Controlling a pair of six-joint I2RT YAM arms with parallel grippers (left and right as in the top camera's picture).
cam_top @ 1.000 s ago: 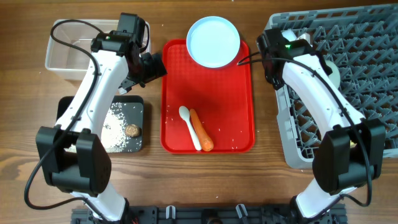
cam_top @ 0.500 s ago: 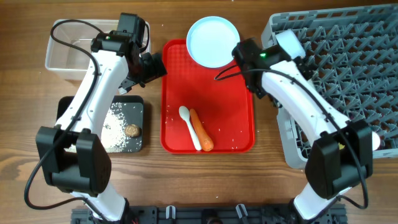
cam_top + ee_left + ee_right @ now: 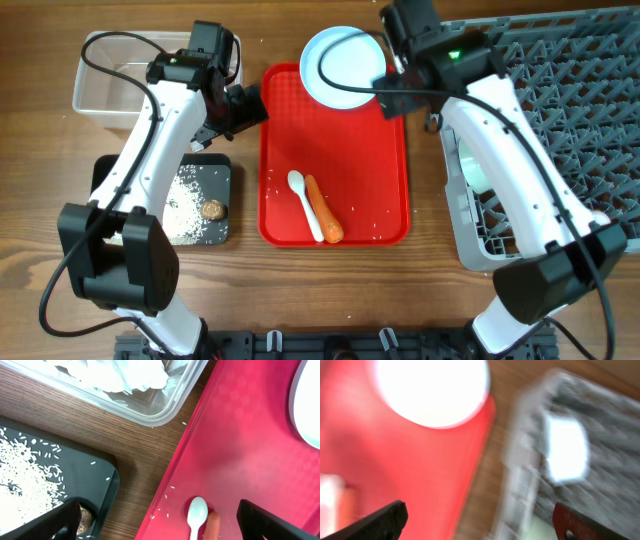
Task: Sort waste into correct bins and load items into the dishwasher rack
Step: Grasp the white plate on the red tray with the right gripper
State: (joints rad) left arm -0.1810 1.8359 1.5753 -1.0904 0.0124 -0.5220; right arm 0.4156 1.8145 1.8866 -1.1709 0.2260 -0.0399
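Note:
My left gripper [image 3: 247,106] [image 3: 167,525] hangs open over the left edge of the red tray [image 3: 335,150], holding nothing. Below it lie the white spoon [image 3: 302,203] [image 3: 197,516] and the orange carrot [image 3: 324,211] [image 3: 213,526], side by side. My right gripper [image 3: 400,30] [image 3: 480,522] is open and empty, raised by the right rim of the light blue plate [image 3: 340,66] [image 3: 432,390]. The grey dishwasher rack [image 3: 560,130] [image 3: 590,475] holds a pale item [image 3: 565,447], blurred. The clear tub [image 3: 105,85] [image 3: 165,407] holds white paper [image 3: 115,372].
The black tray [image 3: 222,170] [image 3: 95,467] at the left holds loose rice [image 3: 185,205] [image 3: 27,472] and a brown lump [image 3: 212,209] [image 3: 88,516]. A few rice grains lie on the red tray. The right arm reaches across the rack's left side.
My right gripper has opened and swung left and back, from the rack's corner to the plate's right rim. The left arm has not moved.

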